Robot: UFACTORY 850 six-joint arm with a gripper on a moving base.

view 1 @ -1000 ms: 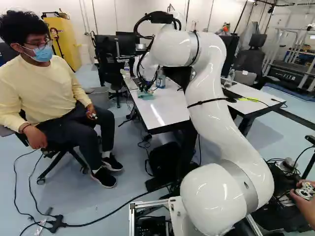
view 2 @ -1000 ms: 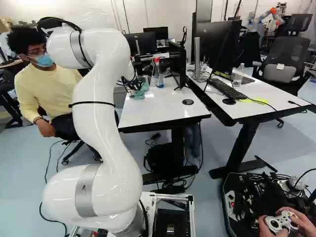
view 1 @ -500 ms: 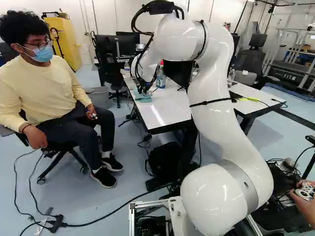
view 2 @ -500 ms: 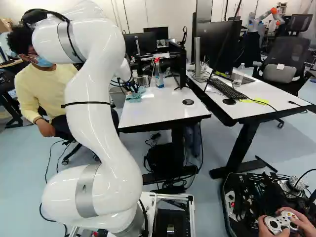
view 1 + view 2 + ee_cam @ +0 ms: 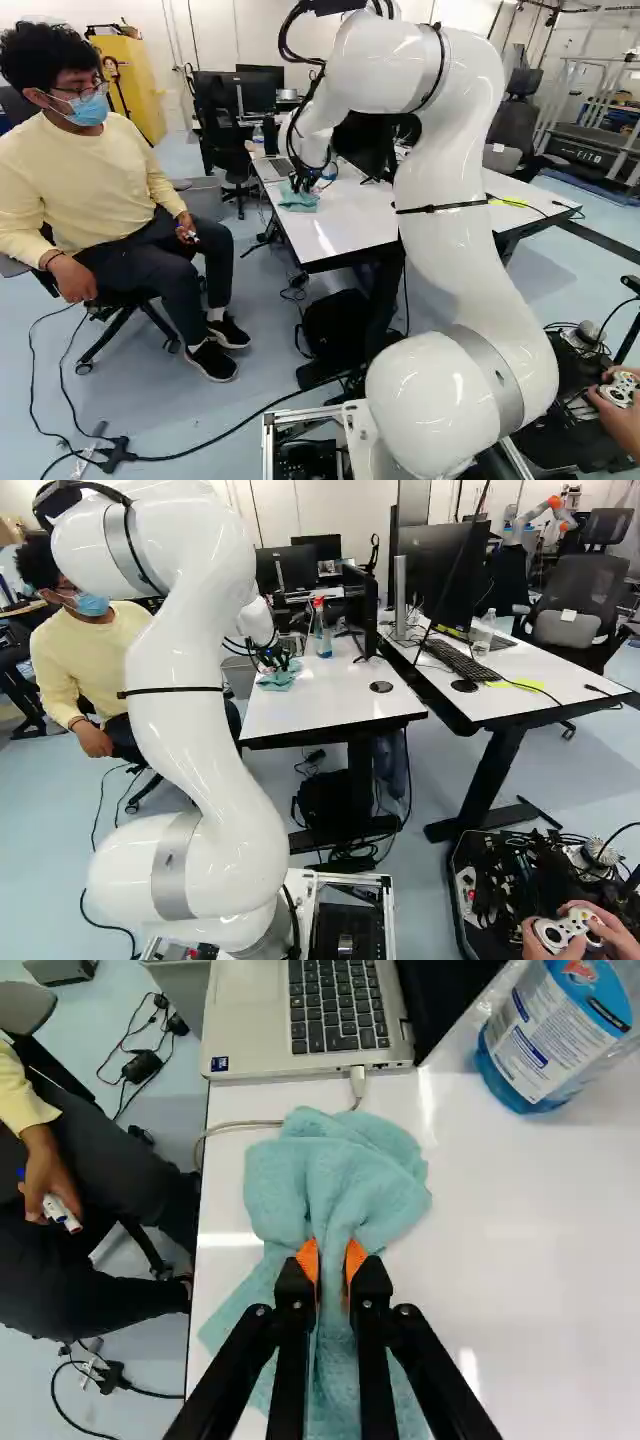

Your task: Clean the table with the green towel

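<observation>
At the far left part of the white table (image 5: 330, 702), my gripper (image 5: 274, 661) is low over the tabletop in the right base view. The green towel (image 5: 279, 679) lies bunched under it; in the left base view the towel (image 5: 298, 198) is near the table's left edge. In the wrist view my gripper (image 5: 332, 1265) is shut on a fold of the towel (image 5: 340, 1175), an orange pad on each side. The cloth lies rumpled on the table ahead of and beneath the fingers.
Ahead of the towel stands an open laptop (image 5: 300, 1020) with a cable (image 5: 240, 1125) along its near side. A blue bottle (image 5: 555, 1035) stands beside it. A seated person (image 5: 90, 190) is close to the table's left edge. Another robot (image 5: 540, 512) is far back.
The arm has shifted in both base views, and the gripper has moved slightly right and nearer in the left base view, dragging the towel along the table. The base has stayed still.
</observation>
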